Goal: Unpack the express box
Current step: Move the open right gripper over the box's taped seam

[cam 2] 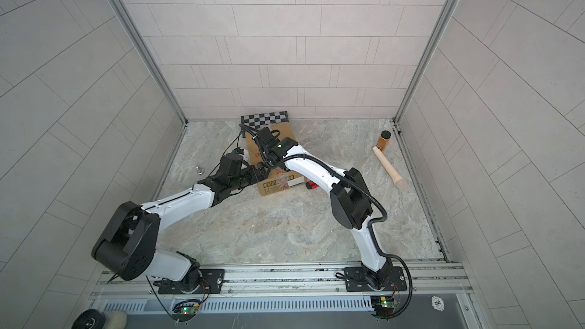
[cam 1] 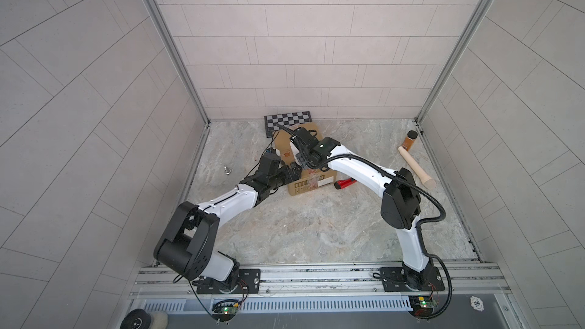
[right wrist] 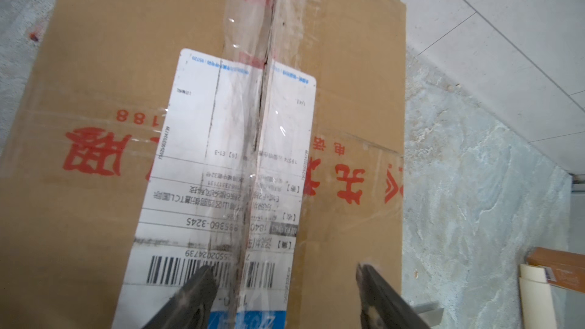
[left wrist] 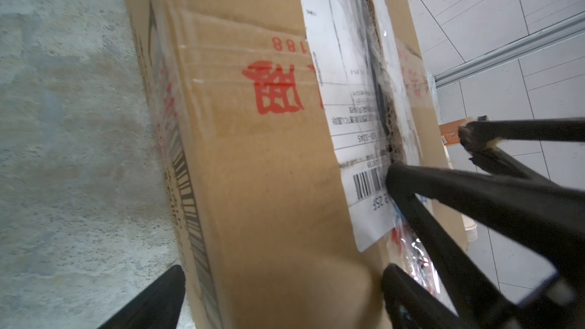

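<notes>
One box [cam 1: 308, 183] mid-frame, one label [right wrist: 196, 140] on top; left fingers [left wrist: 152, 299] spread wide at its edge, right fingers [right wrist: 190, 295] released above it.

Black-and-white checkered board [cam 1: 288, 119] by the back wall, amber jar [cam 1: 410, 140] just beside pale wooden pestle [cam 1: 416, 166], red tool [cam 1: 345, 182], small metal piece [cam 1: 227, 169], marbled surface [cam 1: 316, 223].

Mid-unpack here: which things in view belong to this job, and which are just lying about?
In the job: express box, left gripper, right gripper.

Lying about: checkered board, brown jar, wooden rod, small metal piece, red tool beside the box (purpose unclear).
</notes>
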Action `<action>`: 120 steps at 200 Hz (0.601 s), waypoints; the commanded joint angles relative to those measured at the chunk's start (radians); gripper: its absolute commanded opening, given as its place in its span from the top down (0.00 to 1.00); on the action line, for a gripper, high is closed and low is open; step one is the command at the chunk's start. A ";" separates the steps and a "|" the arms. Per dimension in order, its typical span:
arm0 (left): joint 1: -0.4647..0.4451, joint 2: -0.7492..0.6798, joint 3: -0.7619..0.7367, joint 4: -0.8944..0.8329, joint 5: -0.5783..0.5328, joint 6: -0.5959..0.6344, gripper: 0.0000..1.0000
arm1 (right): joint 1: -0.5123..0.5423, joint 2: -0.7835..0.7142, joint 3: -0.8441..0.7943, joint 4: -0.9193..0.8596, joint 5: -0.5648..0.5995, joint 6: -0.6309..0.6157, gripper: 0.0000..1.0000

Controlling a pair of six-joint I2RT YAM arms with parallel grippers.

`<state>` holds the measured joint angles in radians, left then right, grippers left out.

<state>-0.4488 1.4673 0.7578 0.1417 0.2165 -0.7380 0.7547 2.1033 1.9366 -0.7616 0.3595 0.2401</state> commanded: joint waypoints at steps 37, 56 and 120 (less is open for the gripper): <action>0.002 0.062 -0.068 -0.133 -0.050 0.005 0.00 | 0.003 0.086 0.053 -0.121 0.216 -0.024 0.31; 0.002 0.068 -0.086 -0.142 -0.081 0.001 0.00 | 0.003 0.077 0.058 -0.125 0.240 -0.037 0.34; 0.002 0.097 -0.126 -0.134 -0.109 -0.012 0.00 | -0.020 0.055 0.104 -0.149 0.272 -0.080 0.43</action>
<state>-0.4530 1.4929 0.7067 0.2626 0.1989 -0.7742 0.7712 2.1544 2.0056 -0.8249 0.5240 0.1909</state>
